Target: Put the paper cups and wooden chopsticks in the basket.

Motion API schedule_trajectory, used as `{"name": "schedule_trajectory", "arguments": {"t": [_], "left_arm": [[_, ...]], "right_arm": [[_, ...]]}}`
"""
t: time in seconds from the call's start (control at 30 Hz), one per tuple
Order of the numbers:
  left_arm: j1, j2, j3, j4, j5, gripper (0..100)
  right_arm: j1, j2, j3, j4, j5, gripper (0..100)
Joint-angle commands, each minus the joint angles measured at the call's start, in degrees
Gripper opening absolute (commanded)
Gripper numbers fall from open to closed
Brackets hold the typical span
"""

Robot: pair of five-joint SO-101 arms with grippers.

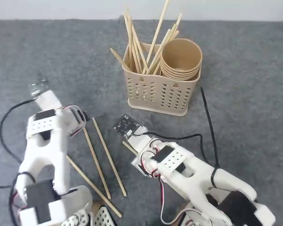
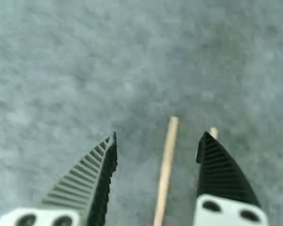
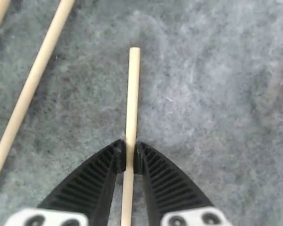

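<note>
Right now my right gripper [image 3: 129, 153] is clamped on one wooden chopstick [image 3: 132, 94] lying on the grey desk [image 3: 217, 94]. My left gripper [image 2: 159, 139] stands open, a second chopstick [image 2: 167, 160] between its jaws. At the far side, the basket [image 1: 155, 89] holds stacked paper cups [image 1: 181, 56] and upright chopsticks [image 1: 132, 44].

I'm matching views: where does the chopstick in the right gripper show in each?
High view: clamped chopstick pokes out from under the right arm, low centre.
Right wrist view: pinched by the right gripper.
Left wrist view: another chopstick, inside the open left gripper.
Shared landmark: grey carpet.
</note>
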Motion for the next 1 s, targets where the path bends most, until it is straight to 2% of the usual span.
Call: {"name": "schedule_trajectory", "arguments": {"t": [0.0, 0.07, 0.17, 0.3, 0.43, 0.57, 0.67, 0.97], "left_arm": [[3.25, 1.76, -1.19, -2.2, -0.18, 26], [3.25, 5.1, -2.77, -2.81, 0.35, 26], [2.46, 12.22, -9.63, 2.99, 3.87, 26], [2.55, 23.12, -20.26, 9.49, 4.13, 26], [2.64, 30.24, -27.56, 15.12, 4.04, 14], [2.64, 31.65, -29.05, 16.09, 1.49, 1], [3.96, 31.65, -29.05, 16.09, -0.79, 1], [4.48, 26.73, -31.6, 16.35, -0.53, 1]], "right_arm": [[1.45, 0.22, -1.49, -0.75, -0.35, 0.7], [1.45, 0.13, -1.49, -0.57, -0.26, 0.7], [1.54, 0.04, -1.49, -0.4, -0.18, 0.7], [1.54, -0.04, -1.49, -0.4, -0.18, 0.7], [1.54, -0.04, -1.49, -0.4, -0.18, 0.7], [1.54, -0.04, -1.49, -0.57, -0.18, 0.7], [1.54, -0.04, -1.49, -0.57, -0.18, 0.7], [1.63, -0.04, -1.49, -0.66, -0.26, 0.7]]}}
